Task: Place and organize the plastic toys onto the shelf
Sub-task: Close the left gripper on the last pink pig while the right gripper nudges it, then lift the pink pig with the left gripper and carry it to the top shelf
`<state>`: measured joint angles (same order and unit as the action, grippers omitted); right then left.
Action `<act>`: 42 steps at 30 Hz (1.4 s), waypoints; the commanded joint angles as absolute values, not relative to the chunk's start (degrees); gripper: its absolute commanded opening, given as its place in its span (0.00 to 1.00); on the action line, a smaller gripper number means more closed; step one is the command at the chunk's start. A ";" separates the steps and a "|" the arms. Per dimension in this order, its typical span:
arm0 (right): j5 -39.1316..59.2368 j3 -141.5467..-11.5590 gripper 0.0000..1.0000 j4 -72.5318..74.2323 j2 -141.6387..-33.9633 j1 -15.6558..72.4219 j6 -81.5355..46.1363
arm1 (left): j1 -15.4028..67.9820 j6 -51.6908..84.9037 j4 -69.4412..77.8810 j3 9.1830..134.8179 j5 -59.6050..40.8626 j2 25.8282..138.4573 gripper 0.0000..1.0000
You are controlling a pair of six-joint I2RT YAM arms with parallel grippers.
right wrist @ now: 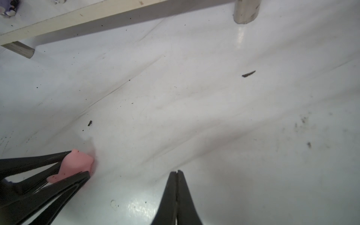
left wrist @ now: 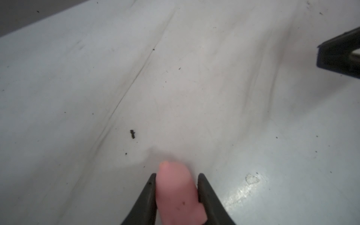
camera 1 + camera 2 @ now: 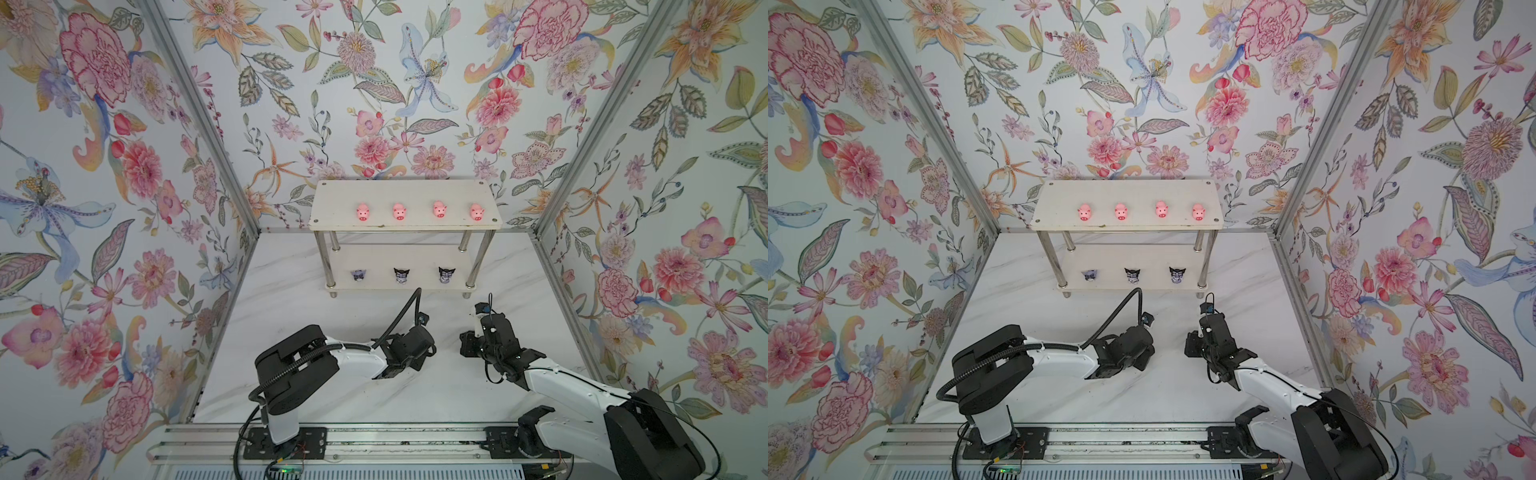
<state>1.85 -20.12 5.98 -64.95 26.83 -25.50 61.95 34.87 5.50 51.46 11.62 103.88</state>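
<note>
Marbled table (image 3: 444, 395): left end effector (image 2: 177, 174) pinches a pink pig (image 2: 175, 192), hidden under its wrist in both top views; right end effector (image 1: 176, 172) closed, empty. Shelf (image 3: 332, 218) holds four pigs (image 3: 363, 212) above three figurines (image 3: 401, 275).

White marbled tabletop (image 3: 291, 316), and the shelf (image 3: 332, 195) stands at its 12 o'clock. Top board: four pink pigs (image 3: 363, 212) (image 3: 399, 212) (image 3: 439, 209) (image 3: 476, 212) abreast. Lower board: three purple figurines (image 3: 358, 274) (image 3: 401, 275) (image 3: 446, 275). At the shelf's 6 o'clock, a fifth pig (image 1: 78, 163) down at the tabletop among dark crumbs (image 2: 132, 134).
</note>
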 commanded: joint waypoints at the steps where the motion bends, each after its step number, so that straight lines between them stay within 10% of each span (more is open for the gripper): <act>1: 4.32 -19.36 0.07 7.82 -64.01 26.41 -26.63 | 62.47 36.64 2.84 53.04 12.66 104.31 0.27; 20: 14.00 -19.08 0.12 10.62 -64.69 26.38 -29.54 | 46.75 27.19 -46.78 88.25 30.56 74.73 0.23; 42: 13.87 -18.90 0.12 10.11 -63.29 26.29 -29.62 | 19.85 14.61 -56.44 123.19 11.16 99.21 0.23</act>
